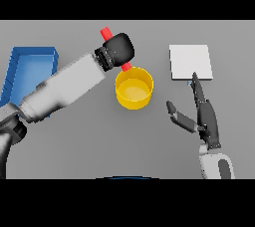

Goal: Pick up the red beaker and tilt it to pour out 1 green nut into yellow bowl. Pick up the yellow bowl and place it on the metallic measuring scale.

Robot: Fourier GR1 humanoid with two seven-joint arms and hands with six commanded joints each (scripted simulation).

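Red beaker [106, 33], gripped by left hand [118, 48] fingers, tilts over yellow bowl [134, 88]; overtilting risks extra nuts. Right hand [205, 116] fingers straight.

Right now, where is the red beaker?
In the head view, the red beaker is centre-top, gripped in the left robot hand, tilted over the far rim of the yellow bowl.

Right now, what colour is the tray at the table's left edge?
Blue; the tray shows in the head view.
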